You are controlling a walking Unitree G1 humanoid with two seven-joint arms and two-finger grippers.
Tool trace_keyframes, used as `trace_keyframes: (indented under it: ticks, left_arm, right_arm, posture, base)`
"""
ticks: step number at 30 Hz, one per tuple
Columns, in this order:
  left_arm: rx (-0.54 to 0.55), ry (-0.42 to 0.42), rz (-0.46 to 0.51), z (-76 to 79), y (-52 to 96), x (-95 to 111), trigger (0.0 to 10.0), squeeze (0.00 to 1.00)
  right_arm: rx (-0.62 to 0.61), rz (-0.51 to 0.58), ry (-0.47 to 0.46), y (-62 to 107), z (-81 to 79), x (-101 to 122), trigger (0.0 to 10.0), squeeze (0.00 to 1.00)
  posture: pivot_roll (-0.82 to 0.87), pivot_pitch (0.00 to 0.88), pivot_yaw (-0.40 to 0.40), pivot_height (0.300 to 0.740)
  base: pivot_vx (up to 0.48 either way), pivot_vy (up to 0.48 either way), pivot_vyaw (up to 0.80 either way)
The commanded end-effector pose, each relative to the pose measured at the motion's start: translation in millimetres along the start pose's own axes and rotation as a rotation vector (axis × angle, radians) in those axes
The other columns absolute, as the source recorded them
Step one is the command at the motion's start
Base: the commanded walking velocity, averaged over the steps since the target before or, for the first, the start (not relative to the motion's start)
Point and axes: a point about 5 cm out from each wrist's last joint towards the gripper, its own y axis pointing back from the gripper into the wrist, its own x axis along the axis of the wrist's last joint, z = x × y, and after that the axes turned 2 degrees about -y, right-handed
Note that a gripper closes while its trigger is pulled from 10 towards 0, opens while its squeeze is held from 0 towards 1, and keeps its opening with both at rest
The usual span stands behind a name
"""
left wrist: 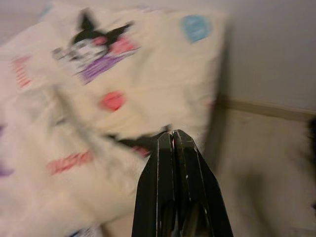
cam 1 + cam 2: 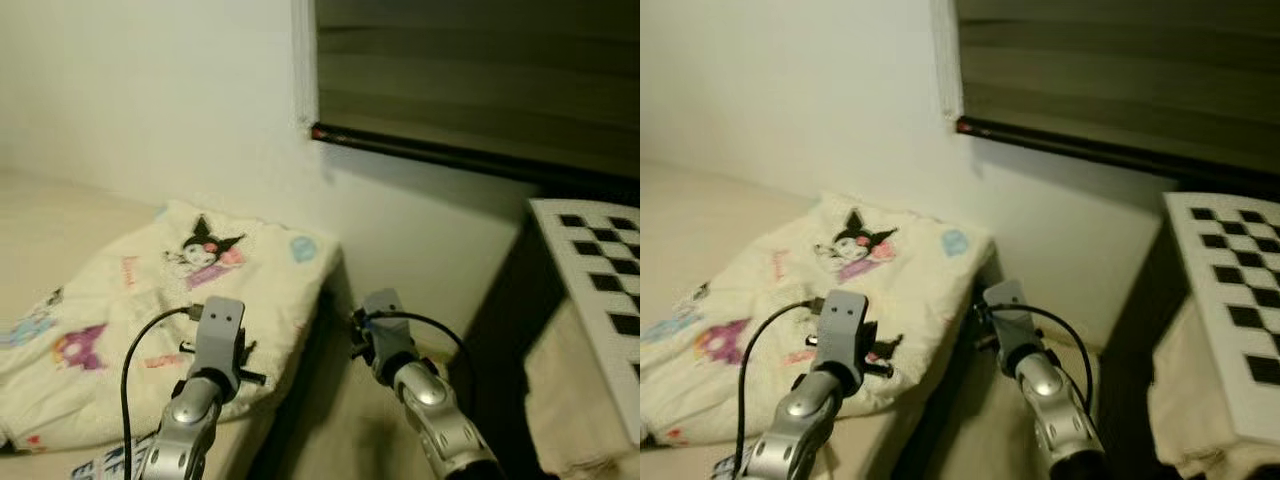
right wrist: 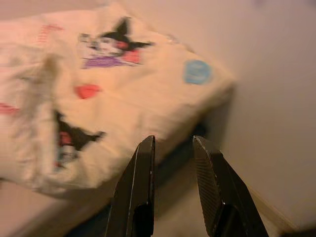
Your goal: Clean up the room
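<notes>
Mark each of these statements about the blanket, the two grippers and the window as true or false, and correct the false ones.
1. The cartoon-print blanket lies crumpled on the cream bed. True.
2. The left gripper is wide open. False: its two black fingers are pressed together, shut on nothing.
3. The right gripper is open, with a gap between its fingers. True.
4. The right gripper is clamped on the blanket's corner. False: it holds nothing and hangs beside the bed, over the floor.
5. The window blind is dark and sits above the right arm's side. True.
6. The checkered board lies on the blanket. False: it is far to the right, apart from the bed.
</notes>
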Motion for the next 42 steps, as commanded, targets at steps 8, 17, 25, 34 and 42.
trace_keyframes:
  ticks: [8, 17, 25, 34, 42]
  left_arm:
    - [-0.005, -0.003, -0.031, -1.0, 2.2, -6.4, 10.0, 0.00]
    - [-0.030, 0.003, -0.025, 2.5, 2.7, -5.3, 10.0, 0.00]
    - [-0.042, 0.000, -0.022, 3.7, 2.7, -4.7, 10.0, 0.00]
    - [-0.060, -0.019, -0.020, 6.1, 3.7, -4.9, 10.0, 0.00]
    - [-0.057, -0.013, -0.024, 7.4, 2.7, -5.0, 10.0, 0.00]
  right_arm:
    - [0.017, -0.015, 0.013, -0.8, -4.0, -3.0, 10.0, 0.00]
    - [0.011, -0.015, 0.003, 1.3, -3.3, -4.5, 10.0, 0.00]
    - [-0.018, -0.006, -0.049, 2.8, -0.6, -5.8, 10.0, 0.00]
    - [-0.016, -0.005, -0.052, 2.8, -1.1, -5.9, 10.0, 0.00]
    - [-0.018, -0.006, -0.057, 2.8, -1.3, -6.0, 10.0, 0.00]
  posture:
    - [-0.04, 0.104, 0.028, 0.740]
    - [-0.05, 0.100, 0.041, 0.740]
    - [-0.05, 0.099, 0.043, 0.740]
    - [-0.05, 0.087, 0.043, 0.740]
    - [-0.05, 0.086, 0.045, 0.740]
  base:
    - [0.000, 0.000, 0.80]
    - [0.000, 0.000, 0.80]
    - [0.000, 0.000, 0.47]
    - [0.000, 0.000, 0.00]
    - [0.000, -0.336, 0.00]
